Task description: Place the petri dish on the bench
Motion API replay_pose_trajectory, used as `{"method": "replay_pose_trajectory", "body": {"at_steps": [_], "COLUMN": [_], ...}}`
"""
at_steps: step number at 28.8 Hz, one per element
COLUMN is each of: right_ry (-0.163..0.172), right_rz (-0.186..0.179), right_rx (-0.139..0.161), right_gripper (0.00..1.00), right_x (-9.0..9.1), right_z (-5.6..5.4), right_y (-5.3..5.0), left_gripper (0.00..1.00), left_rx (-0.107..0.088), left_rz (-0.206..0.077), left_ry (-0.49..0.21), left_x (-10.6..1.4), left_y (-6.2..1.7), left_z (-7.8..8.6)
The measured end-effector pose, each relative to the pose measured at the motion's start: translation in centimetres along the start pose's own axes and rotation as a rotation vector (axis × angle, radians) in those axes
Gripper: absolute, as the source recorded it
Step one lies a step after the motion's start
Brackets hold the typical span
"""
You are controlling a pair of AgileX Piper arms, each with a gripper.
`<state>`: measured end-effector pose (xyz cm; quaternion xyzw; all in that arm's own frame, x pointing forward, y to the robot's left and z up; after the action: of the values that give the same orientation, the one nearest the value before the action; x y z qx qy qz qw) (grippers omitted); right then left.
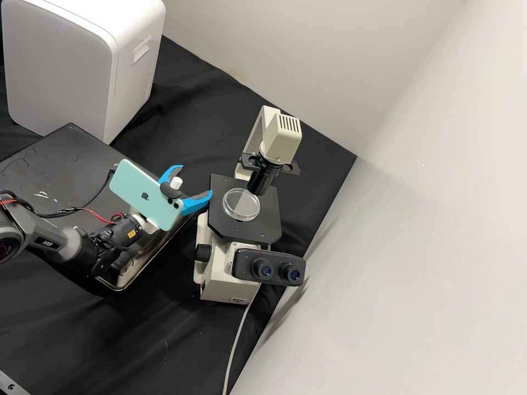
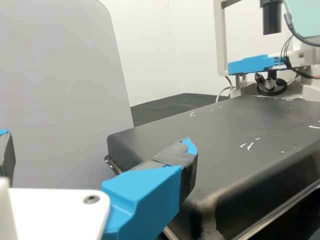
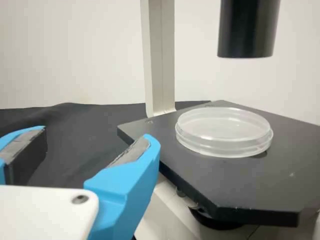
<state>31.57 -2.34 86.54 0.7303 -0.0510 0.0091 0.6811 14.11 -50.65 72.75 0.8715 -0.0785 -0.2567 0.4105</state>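
A clear round petri dish [image 1: 241, 204] lies flat on the black stage [image 1: 230, 226] of a beige microscope [image 1: 228, 280], under its dark condenser tube [image 1: 259, 178]. My right gripper [image 1: 194, 181] hovers just left of the stage at about dish height, open, with nothing between its fingers. In the right wrist view the dish [image 3: 223, 131] rests on the stage [image 3: 260, 185] a short way beyond my open right gripper [image 3: 90, 140]. My left gripper [image 2: 96, 142] stands open and empty, at the near corner of a black box [image 2: 240, 145].
A white appliance [image 1: 77, 60] stands at the back left, with the scuffed black box [image 1: 55, 164] in front of it. A teal phone [image 1: 145, 195] rides on the right wrist. A pale wall [image 1: 428, 219] borders the bench on the right. Black cloth [image 1: 110, 329] covers the front.
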Motion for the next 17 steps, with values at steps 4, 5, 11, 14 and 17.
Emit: {"method": "replay_pose_trajectory", "body": {"at_steps": [4,5,11,14,17], "right_ry": [0.015,0.019,0.091,0.123,0.132], "right_rz": [0.024,0.03,0.045,0.062,0.069], "right_rx": [0.006,0.009,0.004,0.0,-0.002], "right_gripper": [1.0,1.0,1.0,1.0,1.0], "right_x": [-0.2,-0.2,-0.8,-1.2,-1.3], "right_z": [-0.7,-0.9,-3.3,-4.3,-4.6], "right_y": [0.5,0.6,0.9,1.4,1.6], "left_gripper": [1.0,1.0,1.0,1.0,1.0], "left_rx": [0.0,0.0,0.0,-0.001,-0.001], "left_rz": [0.0,0.0,0.001,0.003,0.005], "left_ry": [0.003,0.003,0.01,0.01,0.012], "left_x": [0.0,0.0,0.0,0.0,0.0], "left_y": [0.01,0.01,0.02,0.05,0.09], "left_z": [-0.1,-0.1,-0.2,-0.2,-0.2]}}
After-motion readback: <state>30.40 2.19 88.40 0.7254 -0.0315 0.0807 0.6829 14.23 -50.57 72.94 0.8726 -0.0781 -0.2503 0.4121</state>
